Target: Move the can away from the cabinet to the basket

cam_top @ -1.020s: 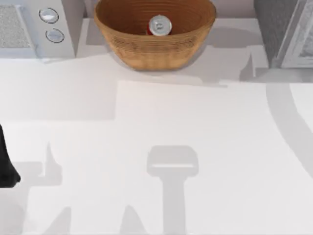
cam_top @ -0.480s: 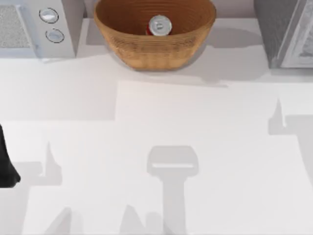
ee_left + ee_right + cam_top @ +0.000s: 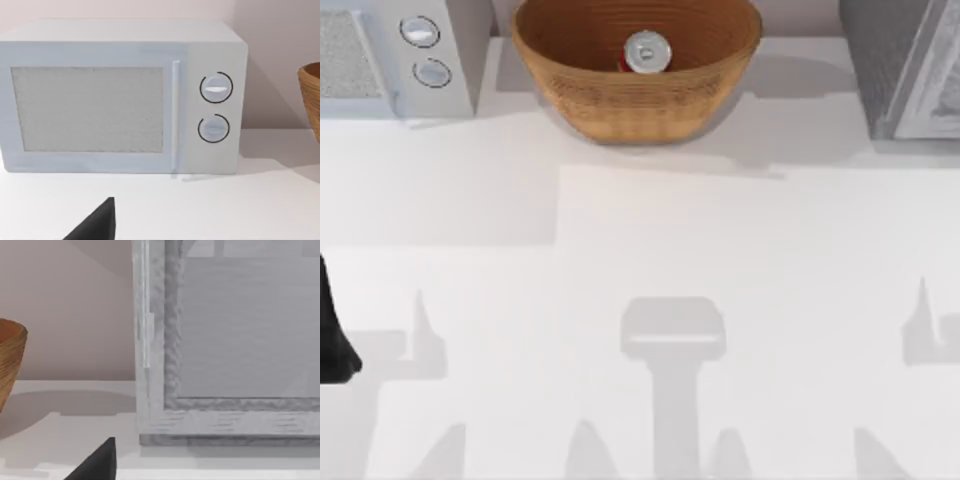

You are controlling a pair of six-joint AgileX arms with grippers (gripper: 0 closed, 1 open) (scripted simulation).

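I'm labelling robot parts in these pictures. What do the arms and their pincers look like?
Little shows. The left arm is a matte black, rounded bulk at the table's left edge. In each wrist view a plain black, pointed wedge of that arm's pincer juts in, without cables or markings.

Only the shadows on the table [image 3: 640, 250] have moved. The arm-shaped shadow on the right has slid from the far right beside the cabinet [image 3: 905, 65] toward the near right edge, and new pointed shadows show along the near edge.
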